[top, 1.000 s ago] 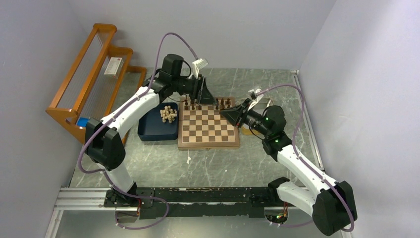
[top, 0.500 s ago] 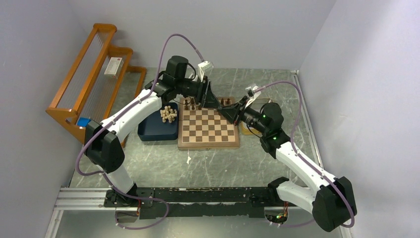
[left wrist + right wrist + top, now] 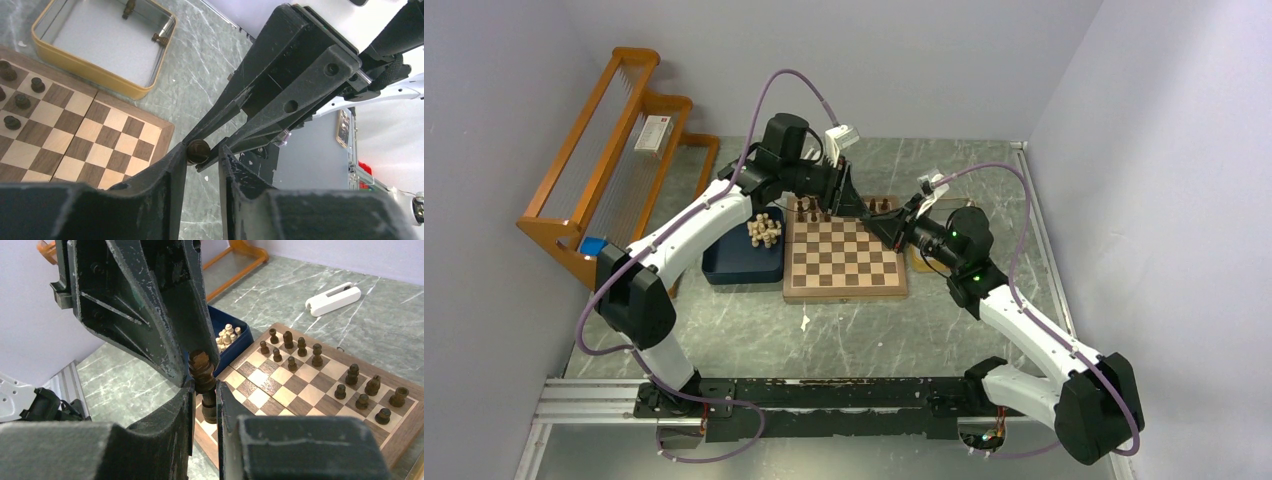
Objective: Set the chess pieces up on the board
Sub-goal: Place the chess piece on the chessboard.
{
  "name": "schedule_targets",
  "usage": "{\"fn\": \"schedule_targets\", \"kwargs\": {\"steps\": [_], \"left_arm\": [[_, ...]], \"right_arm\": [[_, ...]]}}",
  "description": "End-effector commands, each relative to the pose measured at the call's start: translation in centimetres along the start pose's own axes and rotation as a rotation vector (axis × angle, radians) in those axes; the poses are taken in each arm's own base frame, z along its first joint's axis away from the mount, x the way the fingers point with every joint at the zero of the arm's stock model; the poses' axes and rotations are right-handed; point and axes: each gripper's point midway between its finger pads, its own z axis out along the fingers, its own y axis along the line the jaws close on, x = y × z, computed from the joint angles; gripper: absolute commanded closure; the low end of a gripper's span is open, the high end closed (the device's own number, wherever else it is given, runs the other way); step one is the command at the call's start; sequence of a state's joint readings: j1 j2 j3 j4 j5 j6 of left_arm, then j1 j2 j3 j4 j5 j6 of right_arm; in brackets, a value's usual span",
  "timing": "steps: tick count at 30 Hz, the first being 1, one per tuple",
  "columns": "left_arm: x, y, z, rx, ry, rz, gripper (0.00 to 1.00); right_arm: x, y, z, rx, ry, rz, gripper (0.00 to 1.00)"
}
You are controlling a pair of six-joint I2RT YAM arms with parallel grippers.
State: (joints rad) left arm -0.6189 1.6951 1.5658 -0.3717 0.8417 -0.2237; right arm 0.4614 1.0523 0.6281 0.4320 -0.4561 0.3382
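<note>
Got left arm (image 3: 694,215) and right arm (image 3: 1024,325) stretched over the far side of the board (image 3: 844,262), tips meeting mid-air. Seeing a dark piece (image 3: 202,371) pinched in the right gripper (image 3: 204,392), left gripper (image 3: 198,152) narrow round its head, can't tell if gripping.

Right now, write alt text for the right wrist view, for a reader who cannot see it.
The right gripper clamps the stem of a tall dark brown chess piece, while the left gripper reaches down to its head. Behind them, a chessboard carries more dark pieces along one edge, beside a dark blue tray of cream pieces.
</note>
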Motion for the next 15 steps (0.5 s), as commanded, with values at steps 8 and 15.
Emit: {"fn": "schedule_targets", "kwargs": {"steps": [8, 15], "left_arm": [[-1.2, -0.7, -0.3, -0.027, -0.007, 0.067, 0.77], [-1.4, 0.5, -0.5, -0.102, -0.013, 0.085, 0.83]], "right_arm": [[-0.7, 0.4, 0.6, -0.013, -0.018, -0.033, 0.78], [-0.1, 0.0, 0.7, 0.004, 0.001, -0.032, 0.68]]}}
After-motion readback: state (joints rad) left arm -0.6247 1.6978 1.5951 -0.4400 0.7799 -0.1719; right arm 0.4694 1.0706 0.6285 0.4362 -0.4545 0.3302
